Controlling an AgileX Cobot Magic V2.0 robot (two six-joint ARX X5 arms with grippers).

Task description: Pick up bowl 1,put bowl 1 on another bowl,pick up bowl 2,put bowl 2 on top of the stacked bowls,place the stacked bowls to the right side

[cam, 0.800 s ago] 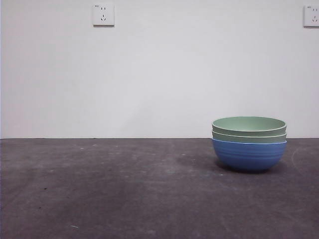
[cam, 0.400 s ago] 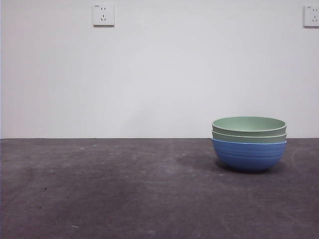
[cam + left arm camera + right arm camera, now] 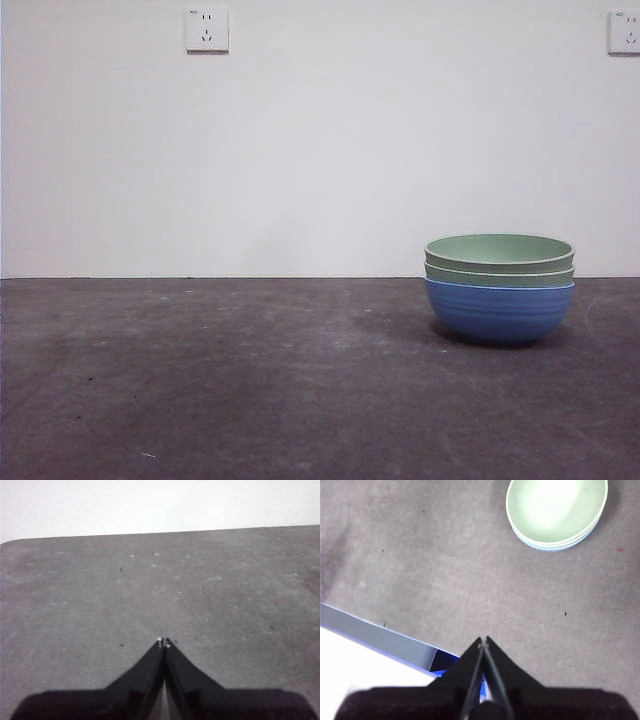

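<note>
The stacked bowls stand on the right of the dark table in the front view: a blue bowl [image 3: 499, 312] at the bottom, a pale green bowl [image 3: 499, 275] nested in it, and a second pale green bowl [image 3: 499, 251] on top. The right wrist view looks down on the stack [image 3: 556, 510] from well above, some way off from my right gripper [image 3: 483, 639], which is shut and holds nothing. My left gripper [image 3: 164, 642] is shut too, over bare table, with no bowl near it. Neither arm shows in the front view.
The grey table [image 3: 200, 380] runs to a white wall with two sockets [image 3: 207, 29]. In the right wrist view the table's edge [image 3: 375, 632] lies close to the gripper.
</note>
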